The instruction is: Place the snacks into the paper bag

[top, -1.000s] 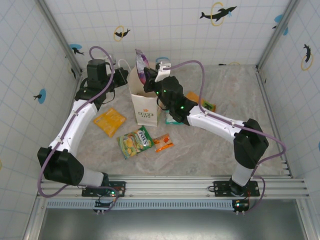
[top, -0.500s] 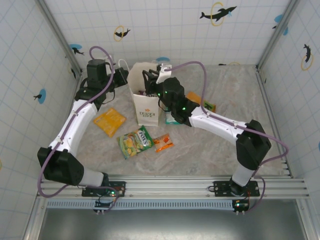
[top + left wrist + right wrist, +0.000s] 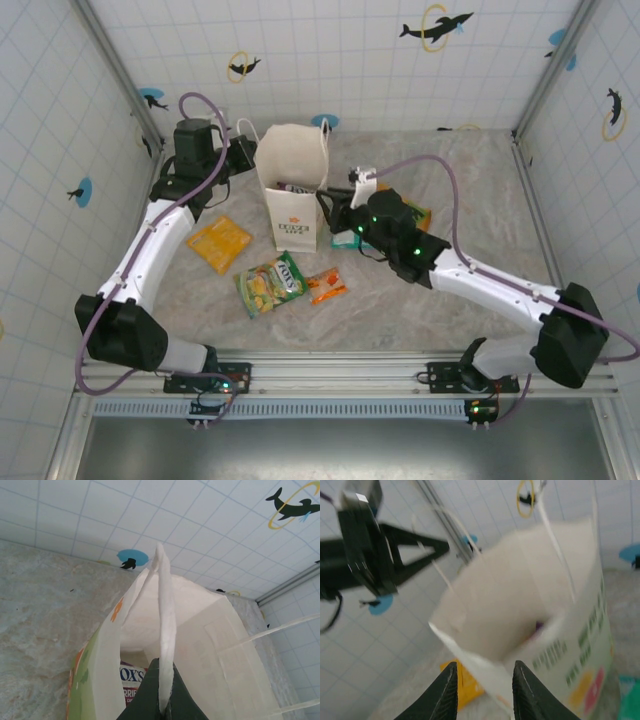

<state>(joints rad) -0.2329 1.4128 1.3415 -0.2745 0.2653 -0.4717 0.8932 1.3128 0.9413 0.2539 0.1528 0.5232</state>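
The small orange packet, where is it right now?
In the top view the small orange packet lies on the table in front of the paper bag, just right of the green-and-yellow packet.

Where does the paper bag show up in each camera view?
Top external: paper bag upright, upper centre, between the arms.
Left wrist: bag at lower centre, rim pinched by left gripper.
Right wrist: bag centre-right, open mouth facing the camera.
Shared landmark: the left gripper by the bag's rim.

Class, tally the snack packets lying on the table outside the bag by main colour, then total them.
Yellow packet: 1
Green packet: 1
Orange packets: 2
Teal packet: 1
Total: 5
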